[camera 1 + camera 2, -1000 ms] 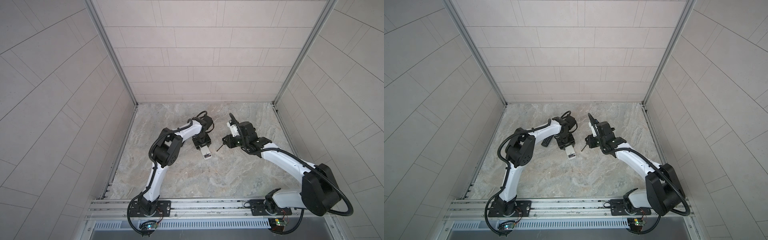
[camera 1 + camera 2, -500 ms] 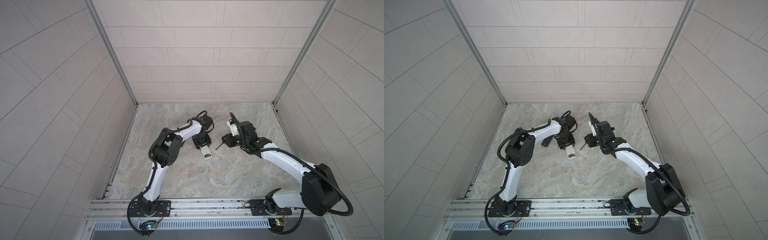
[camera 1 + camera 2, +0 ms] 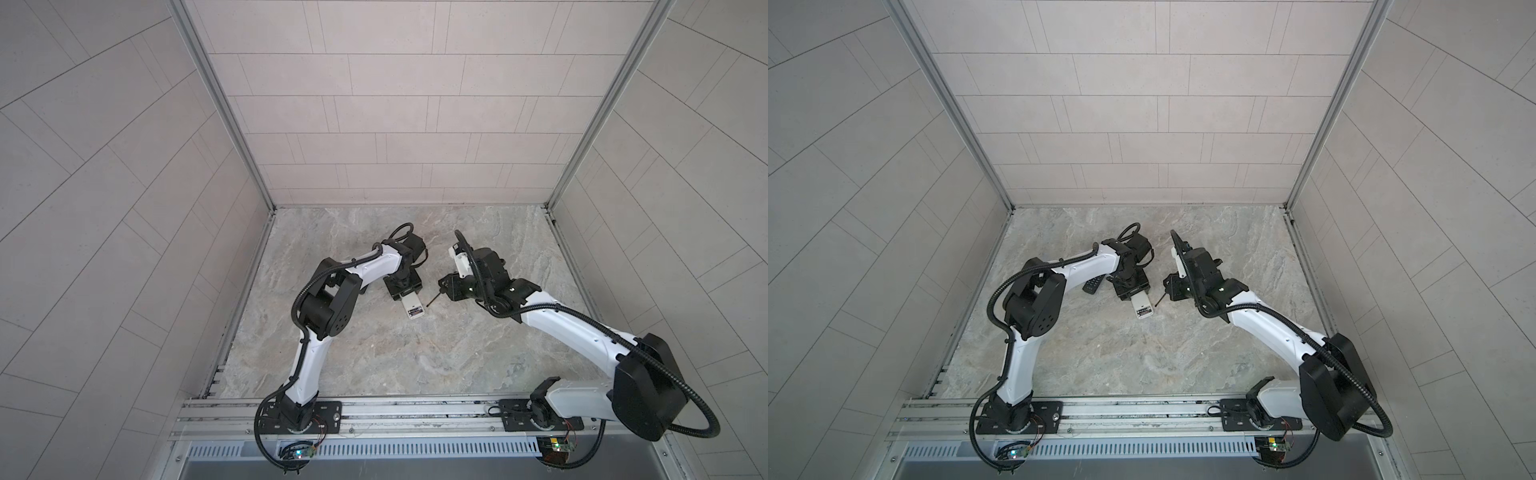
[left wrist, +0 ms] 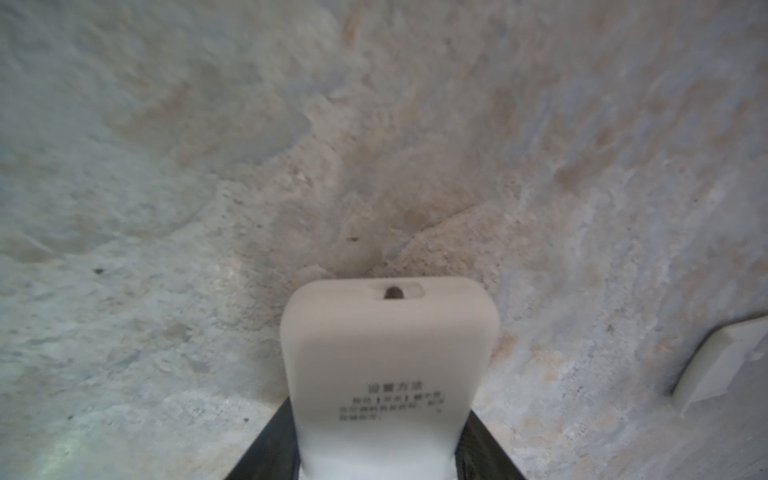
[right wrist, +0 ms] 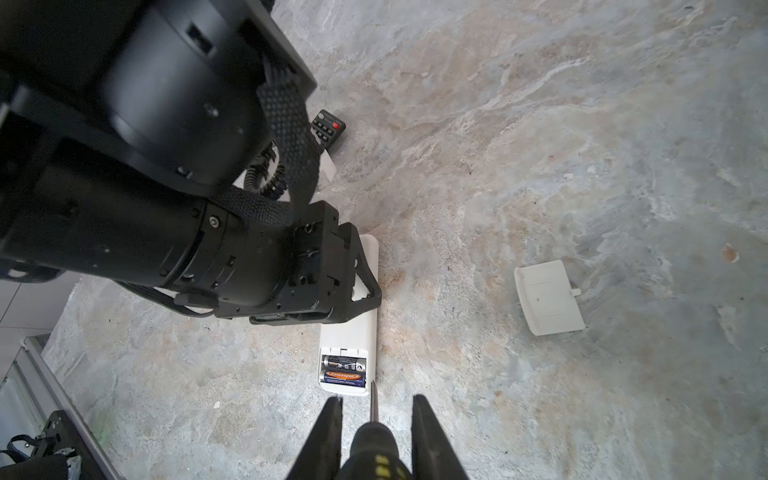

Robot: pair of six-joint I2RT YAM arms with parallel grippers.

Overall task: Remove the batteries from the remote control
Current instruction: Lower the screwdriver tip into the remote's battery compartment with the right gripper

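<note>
The left gripper [image 4: 378, 453] clamps the white remote [image 5: 349, 340]. The right gripper [image 5: 377, 400] pinches the screwdriver [image 5: 374, 449], tip beside the open compartment holding two batteries [image 5: 343, 370].

Standing here, I see the lower half of the table [image 3: 395, 361] bare in both top views, from mid-frame down to the rail: easy room to come in. At centre it is tight. The left gripper [image 3: 405, 293] sits clamped across the white remote [image 3: 413, 309] and walls off its upper part. The bay end sticks out clear of the clamp, with the batteries [image 5: 344, 370] uncovered from above. The screwdriver [image 3: 433, 300], pinched in the right gripper [image 3: 444, 290], fills the narrow gap to the right, its tip just beside the bay edge. Left of centre the black remote [image 3: 1093, 286] lies against the left forearm. The white cover [image 5: 548, 301] lies apart on open stone.
</note>
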